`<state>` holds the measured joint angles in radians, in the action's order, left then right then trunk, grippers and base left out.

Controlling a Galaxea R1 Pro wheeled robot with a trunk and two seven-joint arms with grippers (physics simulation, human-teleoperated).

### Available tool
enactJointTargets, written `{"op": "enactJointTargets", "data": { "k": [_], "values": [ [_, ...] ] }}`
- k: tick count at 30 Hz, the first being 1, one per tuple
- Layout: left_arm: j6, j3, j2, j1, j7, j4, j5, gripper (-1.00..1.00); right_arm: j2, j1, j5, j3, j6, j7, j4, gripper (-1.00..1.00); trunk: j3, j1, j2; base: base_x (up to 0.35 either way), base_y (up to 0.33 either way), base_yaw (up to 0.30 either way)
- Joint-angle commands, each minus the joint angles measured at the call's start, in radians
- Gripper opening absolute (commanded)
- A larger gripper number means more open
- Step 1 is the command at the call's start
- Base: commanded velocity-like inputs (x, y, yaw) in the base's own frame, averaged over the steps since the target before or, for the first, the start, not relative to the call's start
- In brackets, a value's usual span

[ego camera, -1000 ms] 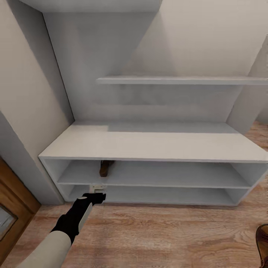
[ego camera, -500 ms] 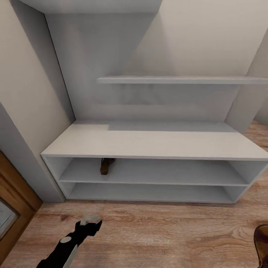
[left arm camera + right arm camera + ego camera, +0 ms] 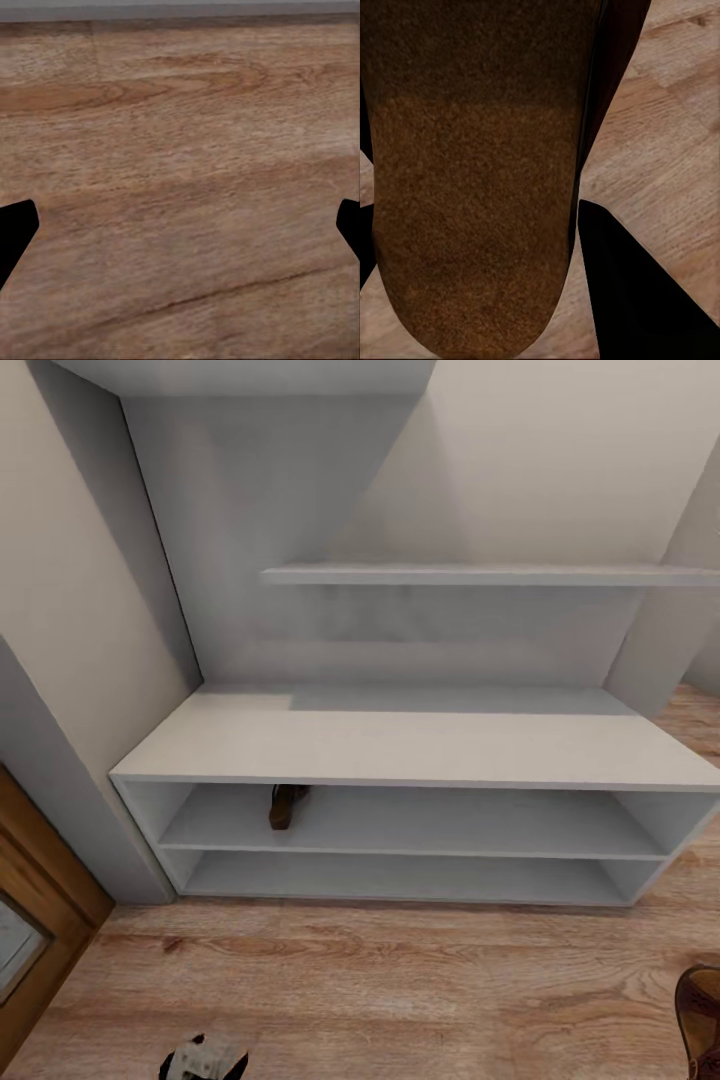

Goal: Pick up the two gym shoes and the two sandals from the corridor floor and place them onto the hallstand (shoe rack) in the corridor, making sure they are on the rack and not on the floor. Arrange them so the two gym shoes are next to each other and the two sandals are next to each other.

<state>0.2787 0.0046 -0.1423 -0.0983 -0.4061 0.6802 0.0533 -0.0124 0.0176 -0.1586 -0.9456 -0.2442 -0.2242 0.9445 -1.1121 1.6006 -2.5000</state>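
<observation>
The pale grey hallstand [image 3: 400, 745] stands against the wall. One dark brown sandal [image 3: 288, 807] lies on its upper open shelf, toward the left. The other sandal [image 3: 700, 1020] shows at the head view's lower right edge, over the corridor floor [image 3: 420, 990]. In the right wrist view its tan footbed [image 3: 472, 187] lies between the dark fingers [image 3: 637, 292] of my right gripper [image 3: 472, 225], which is shut on it. My left gripper [image 3: 205, 1058] hangs low over bare floor [image 3: 180, 112], open and holding nothing [image 3: 180, 229]. The gym shoes are out of view.
A floating shelf [image 3: 480, 575] hangs on the back panel above the bench top. A wall corner and a brown wooden door [image 3: 35, 920] close off the left side. Wood flooring stretches in front of the rack.
My left arm has drawn back from the lower shelf's left end, down to the view's bottom edge. The sandal at the lower right has shifted slightly. The head camera moved a little at first.
</observation>
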Motion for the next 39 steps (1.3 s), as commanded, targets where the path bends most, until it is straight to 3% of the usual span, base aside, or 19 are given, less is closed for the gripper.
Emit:
{"op": "enactJointTargets", "data": {
  "k": [1, 9, 18, 30, 39],
  "values": [
    [0.060, 0.019, -0.014, 0.068, -0.020, -0.001, 0.027, 1.00, 0.000, -0.001, -0.006, -0.005, -0.003, -0.005, -0.014, -1.00, 0.000, 0.000, 0.000, 0.000, 0.000, 0.000],
    [0.112, 0.027, -0.016, 0.103, -0.026, -0.002, 0.038, 1.00, -0.001, -0.001, -0.006, -0.005, -0.003, -0.005, -0.020, -1.00, 0.000, 0.000, 0.000, 0.000, 0.000, 0.000],
    [0.118, 0.029, -0.017, 0.107, -0.024, -0.001, 0.040, 1.00, -0.003, -0.001, -0.003, -0.005, -0.004, -0.004, -0.012, -1.00, 0.000, 0.000, 0.000, -0.004, 0.001, 0.000],
    [0.116, 0.033, -0.019, 0.108, -0.023, 0.001, 0.040, 1.00, -0.003, -0.001, -0.002, -0.005, -0.004, -0.003, -0.015, -1.00, 0.000, 0.000, 0.000, -0.270, 0.155, 0.000],
    [0.116, 0.078, -0.019, 0.108, -0.041, 0.001, 0.039, 1.00, -0.003, -0.001, -0.002, -0.005, -0.004, -0.003, -0.017, -1.00, 0.000, 0.000, 0.000, -0.266, 0.223, 0.000]
  ]
}}
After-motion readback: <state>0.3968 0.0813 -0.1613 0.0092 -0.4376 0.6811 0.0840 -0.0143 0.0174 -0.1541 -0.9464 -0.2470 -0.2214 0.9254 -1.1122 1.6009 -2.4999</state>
